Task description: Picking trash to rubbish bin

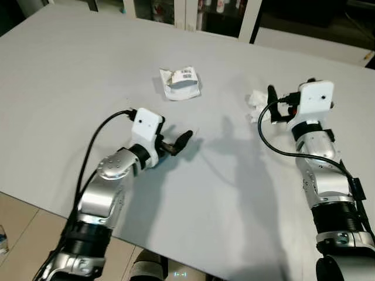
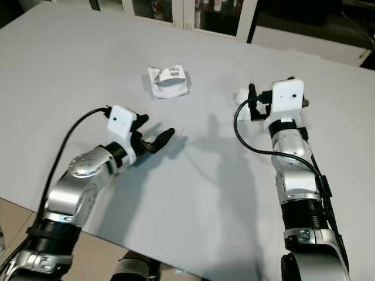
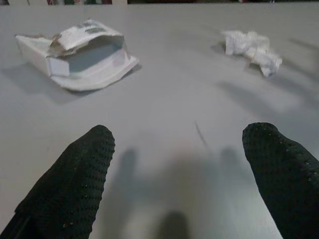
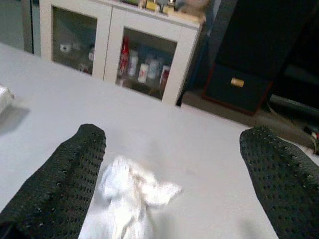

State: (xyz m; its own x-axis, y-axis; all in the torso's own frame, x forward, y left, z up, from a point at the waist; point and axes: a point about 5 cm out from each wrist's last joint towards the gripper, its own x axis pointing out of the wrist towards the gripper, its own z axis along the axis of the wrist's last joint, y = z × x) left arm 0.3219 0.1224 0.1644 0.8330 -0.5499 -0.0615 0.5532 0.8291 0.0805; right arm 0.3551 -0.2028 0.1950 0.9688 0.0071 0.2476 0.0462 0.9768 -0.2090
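Observation:
A torn white carton (image 1: pixel 180 84) lies on the grey table (image 1: pixel 70 70), far of centre. A crumpled white tissue (image 1: pixel 255 101) lies to its right. My left gripper (image 1: pixel 176 133) hovers low over the table, short of the carton, open with nothing in it. In the left wrist view the carton (image 3: pixel 79 52) and the tissue (image 3: pixel 251 47) lie well beyond its fingertips (image 3: pixel 99 144). My right gripper (image 1: pixel 273 105) is open right at the tissue. The right wrist view has the tissue (image 4: pixel 132 194) between the jaws, close to one finger (image 4: pixel 75 169).
The table's near edge runs across the bottom left, with tiled floor (image 1: pixel 17 216) below it. Beyond the far edge stand a white glass-door cabinet (image 4: pixel 114 55) holding bottles and a dark cabinet (image 4: pixel 259 50). Bare tabletop surrounds both pieces of trash.

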